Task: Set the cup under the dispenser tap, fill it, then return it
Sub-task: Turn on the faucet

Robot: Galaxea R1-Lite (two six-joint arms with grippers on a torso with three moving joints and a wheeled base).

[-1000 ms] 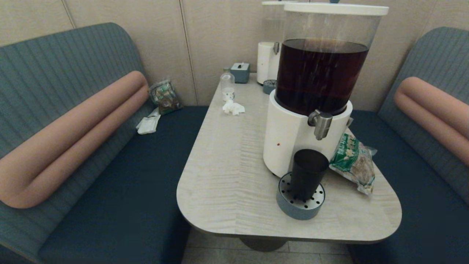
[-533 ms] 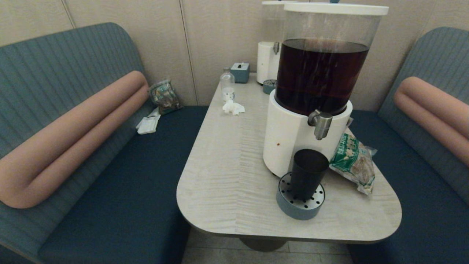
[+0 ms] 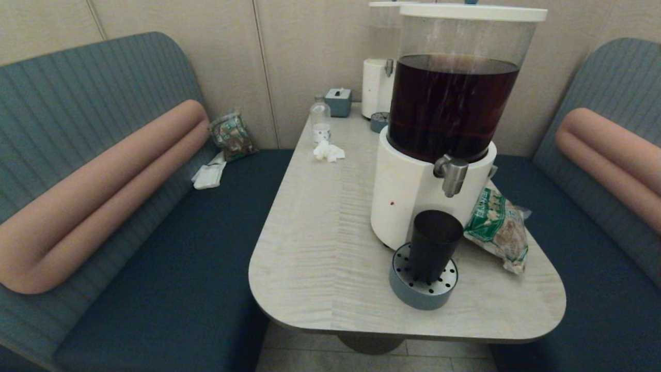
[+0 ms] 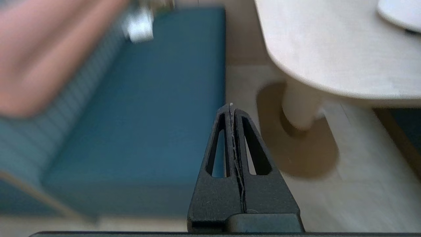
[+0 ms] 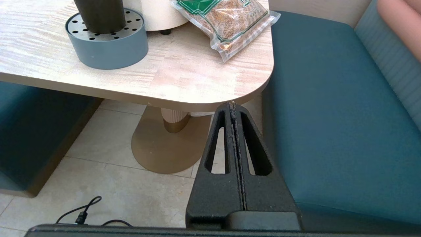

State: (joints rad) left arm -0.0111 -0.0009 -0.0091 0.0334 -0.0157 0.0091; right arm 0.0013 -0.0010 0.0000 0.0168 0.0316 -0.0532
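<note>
The small black tapered plastic cup point(image 3: 435, 245) stands upright on the round grey perforated drip tray point(image 3: 423, 289), below the silvery metal dispenser tap point(image 3: 453, 176), unmoved since a second ago. Below the pale wood-grain counter point(image 3: 320, 248), left end effector point(image 4: 231, 106) and right end effector point(image 5: 232, 104) hang pressed together, empty.

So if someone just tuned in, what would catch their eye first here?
The big clear-tank dispenser of dark brown liquid, standing on the table. Below its tap the black cup stands on a round perforated drip tray, with nothing gripping it; both grippers hang shut below table level.
</note>
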